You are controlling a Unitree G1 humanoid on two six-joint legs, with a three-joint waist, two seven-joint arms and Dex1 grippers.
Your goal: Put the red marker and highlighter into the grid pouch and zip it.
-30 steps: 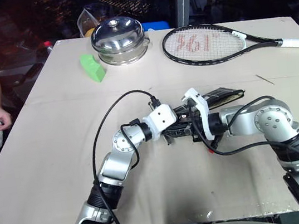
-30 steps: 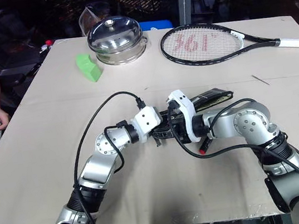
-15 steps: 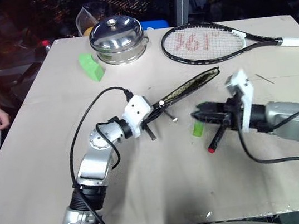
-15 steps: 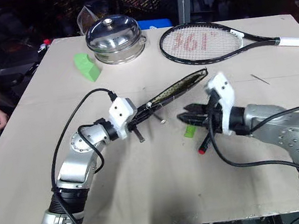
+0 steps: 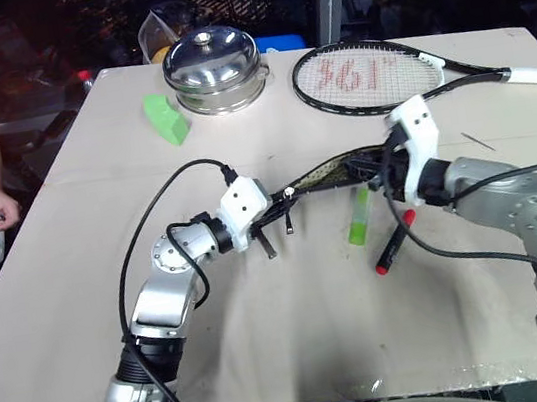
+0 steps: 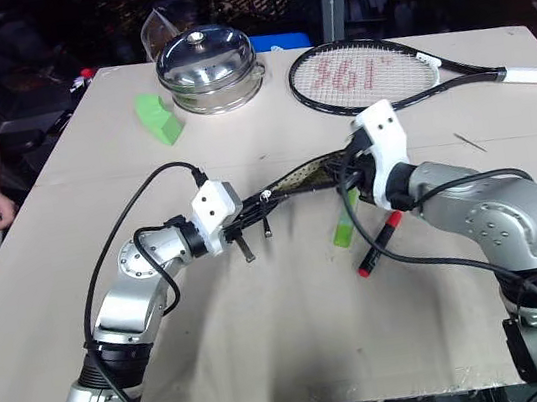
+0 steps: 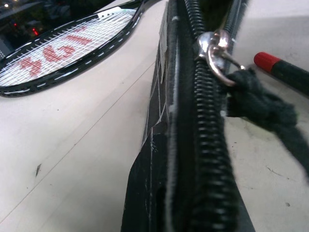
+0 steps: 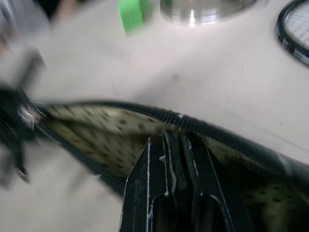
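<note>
On racket (image 5: pixel 371 74) strings: red lettering, "361".

Grid pouch (image 6: pixel 296 179): matt black woven cloth, coarse plastic zip teeth, shiny metal ring on the zip pull (image 7: pixel 216 44) (frayed black cord tied on). Pot lid (image 5: pixel 210 58) polished steel, mirror-glossy. Table (image 5: pixel 90 288) matt beige, paper-like; highlighter (image 5: pixel 356 216) translucent green plastic.
</note>
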